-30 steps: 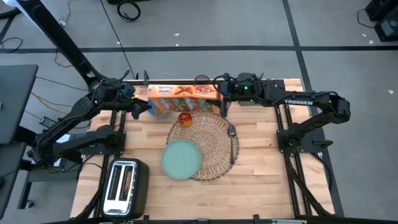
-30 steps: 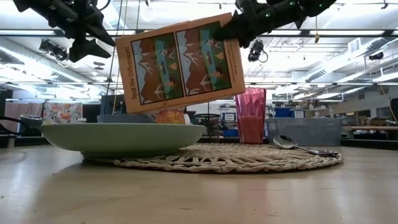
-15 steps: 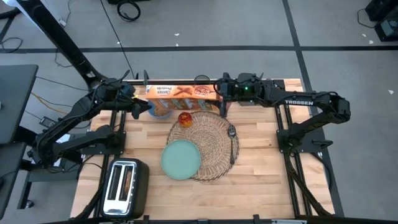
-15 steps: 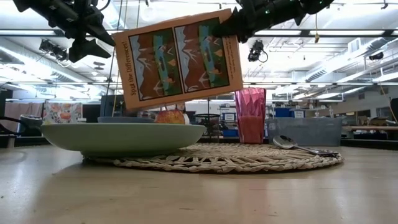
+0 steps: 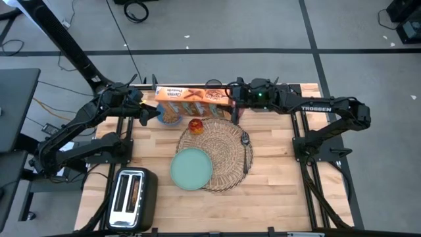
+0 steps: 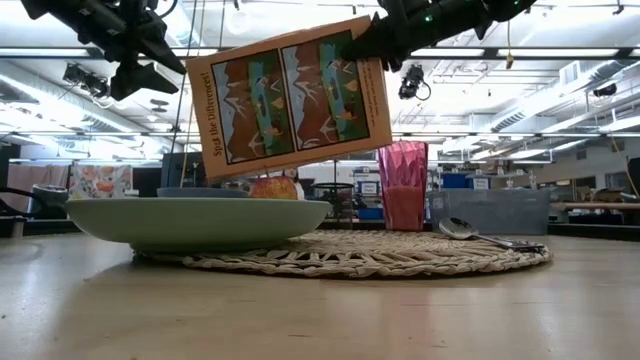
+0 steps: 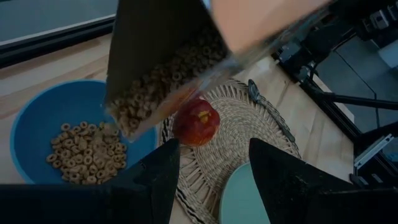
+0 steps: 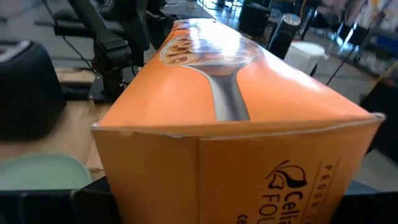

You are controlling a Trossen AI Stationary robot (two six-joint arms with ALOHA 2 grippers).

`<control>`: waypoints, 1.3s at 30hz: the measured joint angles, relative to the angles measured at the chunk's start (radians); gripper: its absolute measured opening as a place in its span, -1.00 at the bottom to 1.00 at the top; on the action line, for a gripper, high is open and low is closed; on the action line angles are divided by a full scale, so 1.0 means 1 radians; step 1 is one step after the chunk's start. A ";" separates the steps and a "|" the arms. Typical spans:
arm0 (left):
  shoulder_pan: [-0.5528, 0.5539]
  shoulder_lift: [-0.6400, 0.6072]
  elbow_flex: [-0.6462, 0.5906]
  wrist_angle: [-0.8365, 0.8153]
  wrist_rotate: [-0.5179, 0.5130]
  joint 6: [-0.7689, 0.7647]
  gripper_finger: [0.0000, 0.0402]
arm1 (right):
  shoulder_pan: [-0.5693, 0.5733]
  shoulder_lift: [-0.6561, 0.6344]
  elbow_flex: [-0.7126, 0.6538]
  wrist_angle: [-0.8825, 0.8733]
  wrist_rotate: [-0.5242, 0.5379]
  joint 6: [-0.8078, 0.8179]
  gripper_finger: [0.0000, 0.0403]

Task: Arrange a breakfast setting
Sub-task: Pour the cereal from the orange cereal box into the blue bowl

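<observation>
Cereal box, high view: the orange cereal box (image 5: 195, 97) hangs over the back edge of the table (image 5: 276, 191), long axis running left to right. The right gripper (image 5: 234, 100) holds its right end; its open end points at the left arm.
Bowl, high view: the blue bowl (image 5: 169, 114) lies just below the box's left end, beside the wicker placemat (image 5: 223, 158) (not on it). The apple (image 5: 195, 126) sits on the mat's back edge, the teal plate (image 5: 191, 168) on its front left, the spoon (image 5: 245, 146) on its right.
Left gripper, high view: the left gripper (image 5: 148, 115) hovers just left of the bowl, nearer to it than the right one.

Box, low view: it is tilted, left end lower, above the plate and apple; the red cup (image 6: 403, 184) stands behind the mat.

Pour, left wrist view: cereal rings crowd the box's open mouth, directly over the bowl, which already holds some. The left fingers (image 7: 154, 180) stand apart with nothing between them.

Grip, right wrist view: the box fills the picture, clamped at its end by the right gripper.

Turning relation: the mouth lies above the bowl, so I judge more tilt along the long axis should drop cereal inside (a sideways drift would spill).
</observation>
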 joint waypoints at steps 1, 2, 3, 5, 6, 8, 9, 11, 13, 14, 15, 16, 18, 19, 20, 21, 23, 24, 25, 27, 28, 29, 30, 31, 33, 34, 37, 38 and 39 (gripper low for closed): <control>0.000 0.000 0.000 0.000 0.000 0.000 -0.01 | 0.001 0.000 0.000 0.000 0.008 0.031 0.23; 0.000 0.000 0.000 0.000 0.000 0.000 -0.01 | 0.001 0.000 0.000 0.000 0.013 0.072 0.23; 0.000 0.000 0.000 0.000 0.000 -0.001 -0.01 | 0.001 0.000 0.000 0.000 0.020 0.111 0.23; 0.000 0.000 0.000 0.000 0.000 -0.001 -0.01 | 0.001 0.000 0.000 0.000 0.037 0.182 0.23; 0.000 0.000 0.000 0.000 0.000 -0.001 -0.01 | 0.001 0.000 0.000 0.000 0.047 0.211 0.23; 0.000 0.000 0.000 0.000 0.000 -0.001 -0.01 | 0.001 0.000 0.000 -0.005 0.066 0.264 0.23; 0.000 0.000 0.000 0.000 0.000 -0.001 -0.01 | 0.000 0.000 0.000 -0.008 0.074 0.291 0.23; 0.000 0.000 0.000 0.000 0.000 -0.001 -0.01 | 0.000 0.000 0.000 -0.015 0.095 0.353 0.23; 0.000 0.000 0.000 0.000 0.000 -0.001 -0.01 | 0.000 0.000 0.000 -0.014 0.098 0.420 0.23; 0.000 0.000 0.000 0.000 0.000 -0.001 -0.01 | 0.000 0.000 0.000 -0.014 0.103 0.452 0.23; 0.000 0.000 0.000 0.000 0.000 -0.001 -0.01 | 0.000 0.000 0.000 -0.014 0.107 0.475 0.23; 0.000 0.000 0.000 0.000 0.000 -0.001 -0.01 | 0.000 0.000 0.000 -0.015 0.108 0.492 0.23; 0.000 0.000 0.000 0.000 0.000 0.000 -0.01 | 0.001 0.000 0.000 -0.018 0.108 0.524 0.23; 0.000 0.000 0.000 0.000 0.000 0.000 -0.01 | 0.001 0.000 0.000 -0.021 0.108 0.537 0.23; 0.000 0.000 0.000 0.000 0.000 0.000 -0.01 | 0.001 0.000 0.000 -0.027 0.109 0.555 0.23; 0.000 0.000 0.000 0.000 0.000 0.000 -0.01 | 0.001 0.000 0.000 -0.037 0.109 0.578 0.23; 0.000 0.000 0.000 0.000 0.000 0.000 -0.01 | 0.001 0.002 0.000 -0.048 0.110 0.631 0.23; 0.000 0.000 0.000 0.000 0.000 0.000 -0.01 | 0.001 0.007 0.000 -0.043 0.110 0.660 0.23; 0.000 0.000 0.000 0.000 0.000 -0.001 -0.01 | 0.001 0.011 0.000 -0.037 0.110 0.690 0.23; 0.000 0.000 0.000 0.000 0.000 -0.003 -0.01 | 0.001 0.017 0.000 -0.037 0.114 0.730 0.23; 0.000 0.000 0.000 0.000 0.000 -0.003 -0.01 | 0.001 0.023 0.000 -0.027 0.117 0.740 0.23; 0.000 0.000 0.000 0.000 0.000 -0.003 -0.01 | 0.002 0.030 0.001 -0.025 0.120 0.753 0.23; 0.000 0.000 0.000 0.000 0.000 -0.002 -0.01 | 0.003 0.034 0.001 -0.029 0.121 0.760 0.23; 0.000 0.000 0.000 0.000 0.000 -0.001 -0.01 | 0.003 0.035 0.001 -0.034 0.122 0.767 0.23; 0.000 0.000 0.000 0.000 0.000 -0.001 -0.01 | 0.003 0.039 0.001 -0.033 0.136 0.770 0.23; 0.000 0.000 0.000 0.000 0.000 0.000 -0.01 | 0.003 0.042 0.001 -0.028 0.139 0.776 0.23; 0.000 0.000 0.000 0.000 0.000 0.000 -0.01 | 0.002 0.044 0.001 -0.031 0.147 0.813 0.23; 0.000 0.000 0.000 0.000 0.000 0.000 -0.01 | 0.001 0.047 0.001 -0.028 0.146 0.824 0.23; 0.000 0.000 0.000 0.000 0.000 0.000 -0.01 | 0.001 0.047 0.001 -0.029 0.146 0.836 0.23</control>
